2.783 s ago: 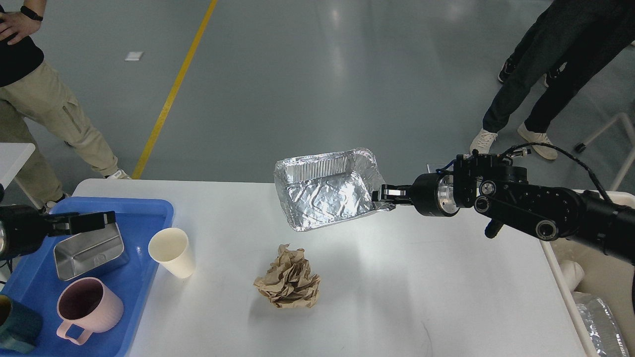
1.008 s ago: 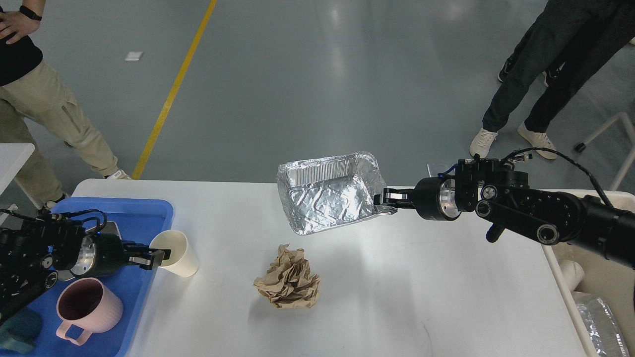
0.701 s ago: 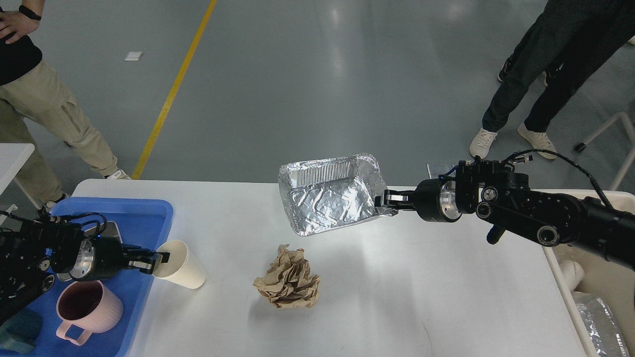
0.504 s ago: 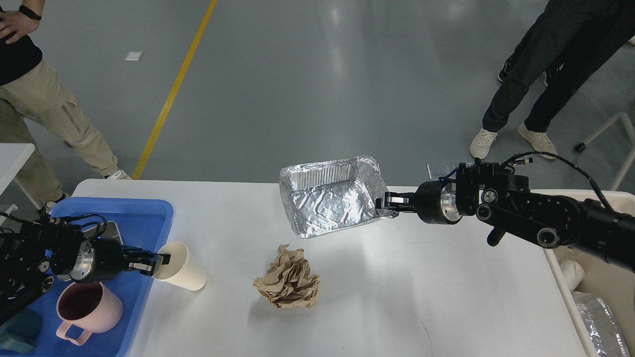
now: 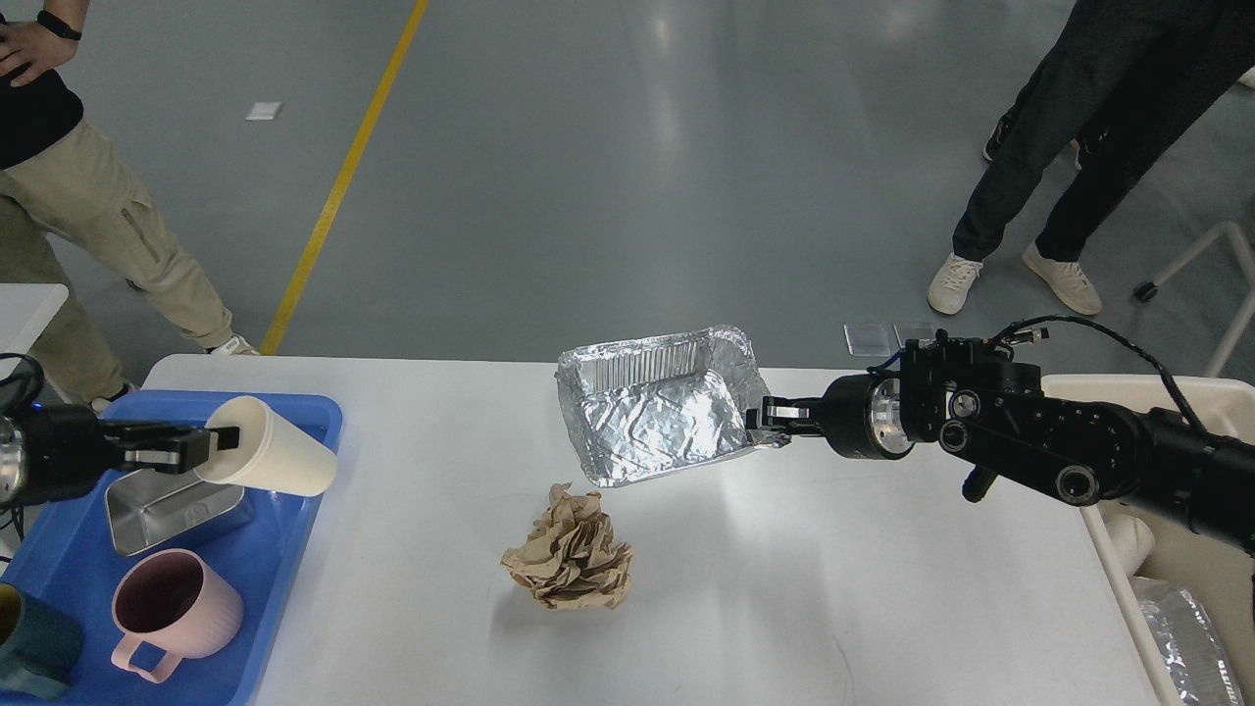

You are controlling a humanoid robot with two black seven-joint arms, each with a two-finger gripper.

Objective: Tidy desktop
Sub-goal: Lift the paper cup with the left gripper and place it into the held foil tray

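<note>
The cream paper cup [image 5: 270, 459], which stood on the worktop [image 5: 784, 588] a second ago, now hangs tipped sideways over the blue tray [image 5: 294, 412], the left pincer [image 5: 206, 443] closed on its rim. The right pincer [image 5: 767, 415] stays clamped on the foil tray [image 5: 657, 412], lifted above the far edge. Only the crumpled brown paper [image 5: 571, 549] rests on the middle of the worktop, with bare room all round. The beige bin [image 5: 1177, 549] waits right.
</note>
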